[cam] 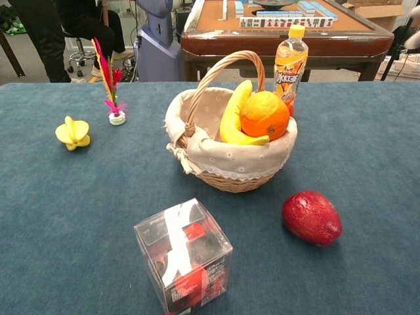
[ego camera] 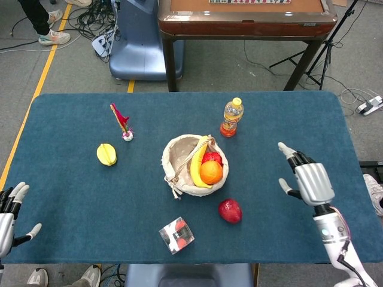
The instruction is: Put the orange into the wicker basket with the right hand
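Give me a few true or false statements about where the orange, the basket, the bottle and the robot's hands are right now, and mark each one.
1. The orange lies in the wicker basket beside a banana. True.
2. The right hand holds the orange. False: it is open, clear of the basket.
3. The drink bottle lies on its side. False: it stands upright behind the basket.
4. The left hand is open at the table's near corner. True.
5. The red fruit is inside the basket. False: it lies on the table.

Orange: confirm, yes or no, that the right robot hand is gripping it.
No. The orange sits in the wicker basket, and the right robot hand is open, well off to the side.
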Controlling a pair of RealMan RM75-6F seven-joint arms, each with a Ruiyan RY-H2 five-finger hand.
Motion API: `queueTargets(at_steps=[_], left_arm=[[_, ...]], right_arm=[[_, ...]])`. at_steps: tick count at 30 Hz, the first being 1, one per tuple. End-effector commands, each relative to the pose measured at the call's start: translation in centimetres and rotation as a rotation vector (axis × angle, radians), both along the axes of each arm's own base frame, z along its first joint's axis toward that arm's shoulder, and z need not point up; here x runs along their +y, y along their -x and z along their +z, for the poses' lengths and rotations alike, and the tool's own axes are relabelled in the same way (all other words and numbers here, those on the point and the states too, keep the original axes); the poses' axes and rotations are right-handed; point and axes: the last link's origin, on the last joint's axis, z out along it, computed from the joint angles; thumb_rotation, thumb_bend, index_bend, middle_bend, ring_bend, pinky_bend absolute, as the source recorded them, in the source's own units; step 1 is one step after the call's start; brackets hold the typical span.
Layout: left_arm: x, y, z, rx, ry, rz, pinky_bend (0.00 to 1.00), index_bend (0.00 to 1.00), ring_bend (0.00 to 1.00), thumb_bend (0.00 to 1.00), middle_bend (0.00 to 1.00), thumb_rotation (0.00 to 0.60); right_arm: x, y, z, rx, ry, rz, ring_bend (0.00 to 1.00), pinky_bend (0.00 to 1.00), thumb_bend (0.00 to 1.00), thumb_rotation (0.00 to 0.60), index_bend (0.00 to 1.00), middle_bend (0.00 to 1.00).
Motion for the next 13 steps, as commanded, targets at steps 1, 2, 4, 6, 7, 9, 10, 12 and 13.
queueTargets(at_steps=[1, 2, 4, 6, 7, 9, 10, 12, 13], left_arm=[[0.0, 0.0, 0.0, 0.001, -0.001, 0.0, 0.0, 0.07, 0.0, 0.22, 0.0, 0.6], [0.0, 0.0, 0.0, 0.003, 0.0, 0.001, 0.0, 0.07, 0.0, 0.22, 0.0, 0.6], [0.0, 0.0, 0.0, 0.005, 0.003, 0.002, 0.0, 0.07, 0.0, 0.22, 0.0, 0.6], [0.1, 0.0, -0.1, 0.005, 0.004, 0.0, 0.0, 0.07, 0.0, 0.22, 0.0, 0.6], [0.1, -0.1, -0.1, 0.004, 0.005, -0.002, 0.0, 0.07, 0.0, 0.22, 0.0, 0.6], [0.1, -0.1, -0.2, 0.003, 0.005, -0.005, 0.0, 0.07, 0.0, 0.22, 0.0, 0.6], [0.2, -0.2, -0.2, 0.003, 0.005, -0.006, 0.0, 0.07, 0.0, 0.22, 0.0, 0.6], [0.2, -0.2, -0.3, 0.003, 0.006, -0.007, 0.0, 0.07, 0.0, 0.22, 0.0, 0.6], [0.2, -0.2, -0.3, 0.004, 0.007, -0.008, 0.0, 0.07, 0.0, 0.22, 0.0, 0.6]], right_arm=[[2.3, 2.6, 1.4, 0.023, 0.033, -0.037, 0.21, 0.45, 0.31, 0.6, 0.09, 0.21], [2.9, 3.2, 1.7, 0.027, 0.039, -0.049, 0.21, 0.45, 0.31, 0.6, 0.09, 0.22], [3.7, 4.1, 2.0, 0.038, 0.045, -0.066, 0.21, 0.45, 0.31, 0.6, 0.09, 0.22], [4.6, 4.8, 2.3, 0.038, 0.054, -0.075, 0.21, 0.45, 0.31, 0.6, 0.09, 0.22], [5.0, 5.0, 2.4, 0.036, 0.057, -0.077, 0.21, 0.45, 0.31, 0.6, 0.09, 0.22], [5.7, 5.4, 2.7, 0.026, 0.07, -0.084, 0.21, 0.45, 0.31, 0.6, 0.09, 0.22], [5.9, 5.5, 2.8, 0.02, 0.077, -0.089, 0.21, 0.45, 0.31, 0.6, 0.09, 0.22], [6.4, 5.7, 2.9, 0.01, 0.087, -0.104, 0.21, 0.45, 0.31, 0.6, 0.09, 0.22], [6.5, 5.9, 2.9, 0.007, 0.09, -0.11, 0.21, 0.45, 0.31, 0.6, 0.09, 0.22]])
